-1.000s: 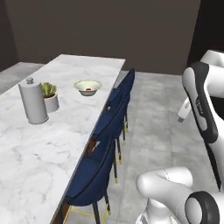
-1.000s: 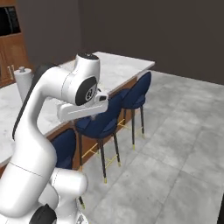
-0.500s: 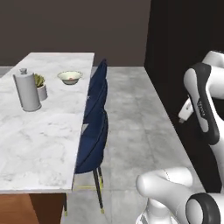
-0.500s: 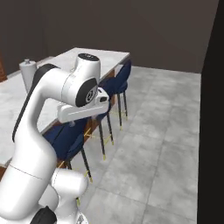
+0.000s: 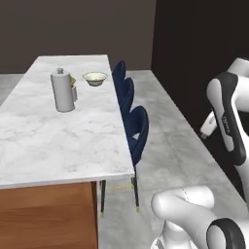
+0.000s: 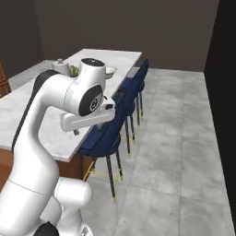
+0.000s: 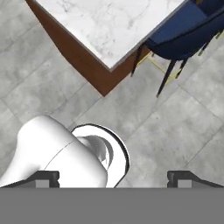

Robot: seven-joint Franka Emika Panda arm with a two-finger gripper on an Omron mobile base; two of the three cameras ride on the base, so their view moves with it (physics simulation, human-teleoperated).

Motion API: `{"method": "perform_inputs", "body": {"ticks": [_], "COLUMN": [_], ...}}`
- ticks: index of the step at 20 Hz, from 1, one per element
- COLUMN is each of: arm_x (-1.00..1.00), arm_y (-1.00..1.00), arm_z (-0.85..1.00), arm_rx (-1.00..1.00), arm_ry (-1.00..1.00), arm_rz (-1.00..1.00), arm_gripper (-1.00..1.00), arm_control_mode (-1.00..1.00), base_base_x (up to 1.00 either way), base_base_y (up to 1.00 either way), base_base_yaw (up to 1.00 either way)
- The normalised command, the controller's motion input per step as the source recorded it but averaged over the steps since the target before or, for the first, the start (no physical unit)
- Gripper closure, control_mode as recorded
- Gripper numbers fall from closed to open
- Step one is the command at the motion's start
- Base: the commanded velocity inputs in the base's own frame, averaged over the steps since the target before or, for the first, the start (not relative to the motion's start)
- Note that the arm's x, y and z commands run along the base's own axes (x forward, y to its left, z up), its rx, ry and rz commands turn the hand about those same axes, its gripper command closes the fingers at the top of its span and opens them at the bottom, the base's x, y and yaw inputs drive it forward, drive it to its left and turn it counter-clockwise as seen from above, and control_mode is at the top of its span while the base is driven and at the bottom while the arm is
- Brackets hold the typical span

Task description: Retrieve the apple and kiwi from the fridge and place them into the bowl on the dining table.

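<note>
In the left base view, the long marble bench (image 5: pixel 53 131) runs from the near left to the far end, on a wooden base. Near its far end sits the bowl (image 5: pixel 95 79), close to the right edge. Just left of it and a little nearer stands a grey canister (image 5: pixel 62 91) with a knob on top, and a small plant pot (image 5: pixel 73 91) is tucked against its right side, mostly hidden. Three dark blue stools (image 5: pixel 136 130) line the right side of the bench. The white arm (image 5: pixel 228 121) bends up at the right edge of the picture.

In the right base view, the same bench (image 6: pixel 27 110) lies to the left, with the bowl (image 6: pixel 109 71) at the far end, partly behind the arm's upper joint. The canister (image 6: pixel 59 65) and a bit of green plant (image 6: pixel 73 70) stand left of it. The blue stools (image 6: pixel 126 99) stand along the right side.

The hand view looks down on the grey tiled floor, a corner of the bench (image 7: pixel 109 26) and one stool (image 7: pixel 188 33). The hand (image 7: pixel 113 178) is wide open (nothing between its two dark tips).
</note>
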Motion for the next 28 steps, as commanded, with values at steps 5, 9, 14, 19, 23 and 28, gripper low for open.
{"method": "perform_inputs", "body": {"ticks": [5, 9, 14, 19, 23, 28], "arm_x": [0.0, 0.0, 0.0, 0.0, 0.0, 0.0], "arm_y": [0.0, 0.0, 0.0, 0.0, 0.0, 0.0], "arm_z": [0.0, 0.0, 0.0, 0.0, 0.0, 0.0], "arm_rx": [0.0, 0.0, 0.0, 0.0, 0.0, 0.0], "arm_ry": [0.0, 0.0, 0.0, 0.0, 0.0, 0.0], "arm_rz": [0.0, 0.0, 0.0, 0.0, 0.0, 0.0], "arm_gripper": [-1.0, -1.0, -1.0, -1.0, -1.0, -1.0], "arm_control_mode": [1.0, 1.0, 1.0, 1.0, 1.0, 1.0], "base_base_x": [-0.05, 0.0, 0.0, 0.0, 0.0, 0.0], "base_base_y": [1.0, 1.0, 1.0, 1.0, 1.0, 1.0], "base_base_yaw": [-0.08, -0.06, -0.05, -0.06, -0.06, -0.05]}}
